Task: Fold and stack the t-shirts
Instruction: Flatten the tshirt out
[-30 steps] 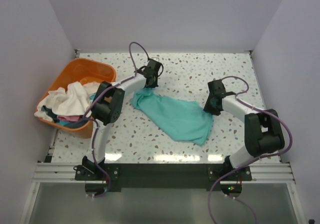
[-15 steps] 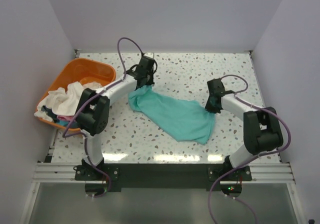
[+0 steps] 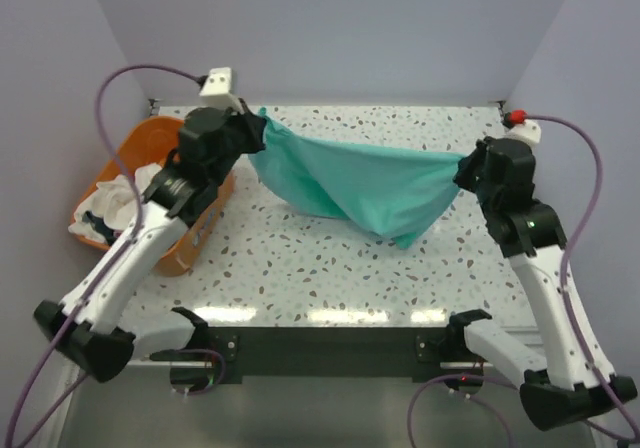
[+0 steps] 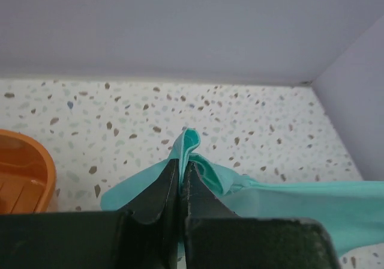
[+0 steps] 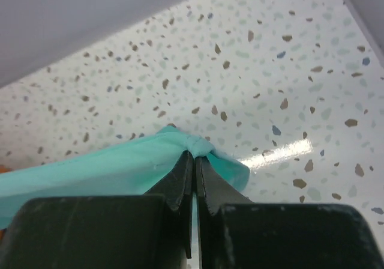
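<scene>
Both pairs of jaws pinched tight on teal t-shirt (image 3: pixel 360 178) corners (it sags above worktop (image 3: pixel 300 268)); hold tension even, lower flat w/o twist.

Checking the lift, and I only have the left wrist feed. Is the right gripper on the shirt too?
Observer: Yes. The right wrist view shows the right gripper shut on a bunched corner of the teal t-shirt.
Operator: Is the shirt clear of the table?
Observer: Mostly. In the top view it hangs between the left gripper and the right one and sags in the middle. Its lowest tip is over the table, but I cannot tell if it touches.
Operator: I see an orange rim. What's in it?
Observer: The orange basket holds more clothes, white on top with some pink below.
</scene>
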### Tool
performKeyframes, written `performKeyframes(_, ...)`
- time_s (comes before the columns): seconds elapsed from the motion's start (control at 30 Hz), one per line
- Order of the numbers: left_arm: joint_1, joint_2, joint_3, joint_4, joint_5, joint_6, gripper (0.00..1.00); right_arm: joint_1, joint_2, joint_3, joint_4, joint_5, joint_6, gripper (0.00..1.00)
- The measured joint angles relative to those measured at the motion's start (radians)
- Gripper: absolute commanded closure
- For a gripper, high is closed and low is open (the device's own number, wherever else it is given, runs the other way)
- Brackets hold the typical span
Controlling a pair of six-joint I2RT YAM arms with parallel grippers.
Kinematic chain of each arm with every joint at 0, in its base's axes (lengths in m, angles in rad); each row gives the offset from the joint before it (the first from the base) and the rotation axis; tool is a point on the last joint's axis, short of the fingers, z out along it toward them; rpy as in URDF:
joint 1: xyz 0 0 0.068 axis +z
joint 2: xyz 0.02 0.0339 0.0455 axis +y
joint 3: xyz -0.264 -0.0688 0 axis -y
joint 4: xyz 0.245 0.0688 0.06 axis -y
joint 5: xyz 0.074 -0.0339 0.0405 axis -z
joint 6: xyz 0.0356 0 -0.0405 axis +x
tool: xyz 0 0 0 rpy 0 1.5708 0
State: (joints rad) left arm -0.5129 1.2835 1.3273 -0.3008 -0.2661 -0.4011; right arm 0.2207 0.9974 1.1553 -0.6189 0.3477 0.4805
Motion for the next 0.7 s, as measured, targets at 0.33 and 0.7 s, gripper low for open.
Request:
performKeyframes(0.33, -0.013, -0.424, 0.150, 0.022, 0.198, -0.010, 1.00, 0.003, -0.227, 0.576, -0.224, -0.135, -0.055, 1.00)
performKeyframes(0.7, -0.013, -0.454, 0.470, 0.014, 0.465, -0.033, 1.00, 0.002, -0.224, 1.003, -0.367, -0.234, -0.051, 1.00)
